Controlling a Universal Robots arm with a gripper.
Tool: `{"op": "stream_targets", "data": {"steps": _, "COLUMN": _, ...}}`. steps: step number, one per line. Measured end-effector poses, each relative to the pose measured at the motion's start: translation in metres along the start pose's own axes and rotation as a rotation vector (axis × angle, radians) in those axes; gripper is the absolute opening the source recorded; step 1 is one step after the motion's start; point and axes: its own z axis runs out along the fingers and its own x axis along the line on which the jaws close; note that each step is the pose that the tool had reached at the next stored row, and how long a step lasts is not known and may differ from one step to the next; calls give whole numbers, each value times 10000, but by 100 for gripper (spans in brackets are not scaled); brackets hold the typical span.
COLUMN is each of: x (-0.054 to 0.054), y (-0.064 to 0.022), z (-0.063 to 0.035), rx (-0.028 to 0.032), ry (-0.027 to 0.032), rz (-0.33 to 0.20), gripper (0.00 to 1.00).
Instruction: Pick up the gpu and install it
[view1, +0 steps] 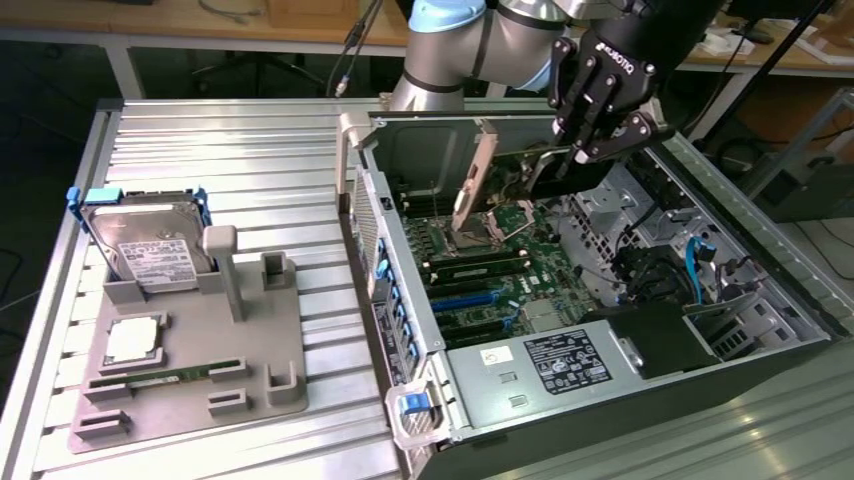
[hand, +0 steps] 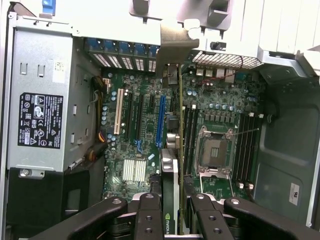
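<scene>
The gpu (view1: 541, 175) hangs on edge above the open computer case (view1: 400, 300), its long silver bracket (view1: 471, 185) pointing down toward the case's rear wall. My gripper (view1: 590, 150) is partly open around the card's top edge. In the wrist view the gpu (hand: 172, 165) runs edge-on between my two fingers (hand: 149, 215), with the gripper (hand: 173, 202) partly open around it and the bracket (hand: 176, 42) at its far end. The card hovers over the motherboard (hand: 140, 150), just beside the blue slot (hand: 160, 120) and apart from it.
A grey fixture (view1: 200, 340) at the exterior view's left holds a hard drive with blue rails (view1: 140, 235), a processor (view1: 134, 340) and a green memory stick (view1: 167, 378). Inside the case are the power supply (hand: 40, 100), the processor socket (hand: 215, 152) and cables (view1: 701, 265).
</scene>
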Motion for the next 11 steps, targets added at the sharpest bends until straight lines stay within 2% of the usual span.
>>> {"op": "stream_targets", "data": {"steps": 11, "x": 0, "y": 12, "z": 22, "rx": 1, "ry": 0, "rz": 0, "gripper": 27}}
